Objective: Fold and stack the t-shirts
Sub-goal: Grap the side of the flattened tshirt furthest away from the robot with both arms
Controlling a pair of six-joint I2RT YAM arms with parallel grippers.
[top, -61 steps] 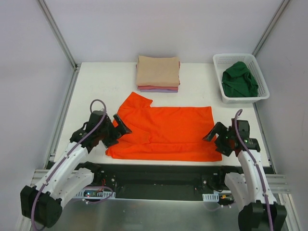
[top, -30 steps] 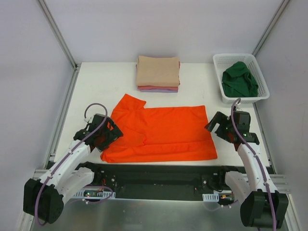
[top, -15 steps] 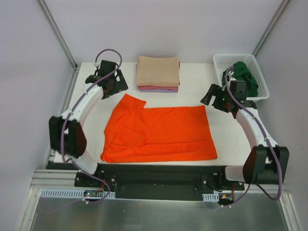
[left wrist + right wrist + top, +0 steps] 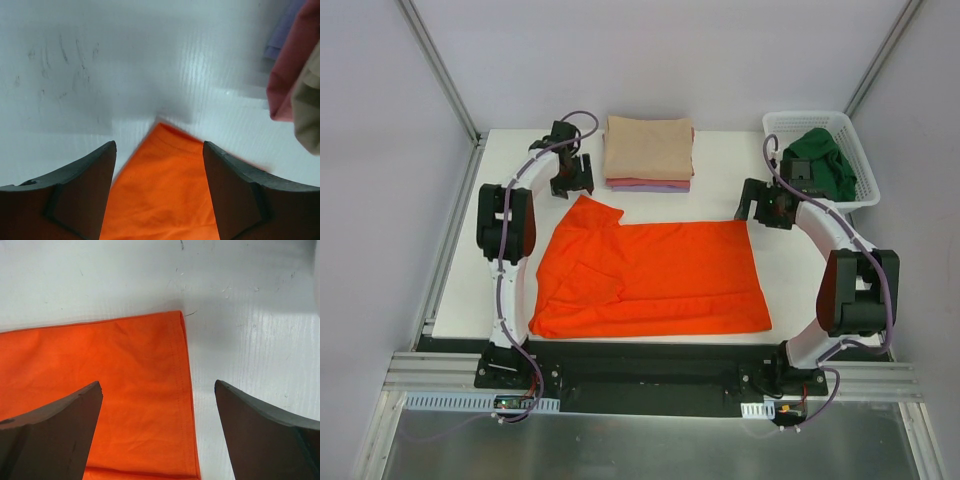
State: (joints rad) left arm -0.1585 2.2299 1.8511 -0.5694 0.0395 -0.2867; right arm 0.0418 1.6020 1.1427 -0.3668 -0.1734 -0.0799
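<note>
left tool (image 4: 159,146) spread astride shirt (image 4: 650,275) far-left corner | right tool (image 4: 157,384) spread over far-right corner | risk: shallow pinch slips, fold skews

A white mesh basket (image 4: 773,145) stands on the table's (image 4: 730,172) far-right corner.

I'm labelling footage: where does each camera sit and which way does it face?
Top external: above and behind the bases, looking down at the table; both arms show.
Left wrist: on the left gripper, looking down between its fingers at the orange shirt's corner and folded stack.
Right wrist: on the right gripper, looking down between its fingers at the shirt's corner.
All three share the orange shirt.
</note>
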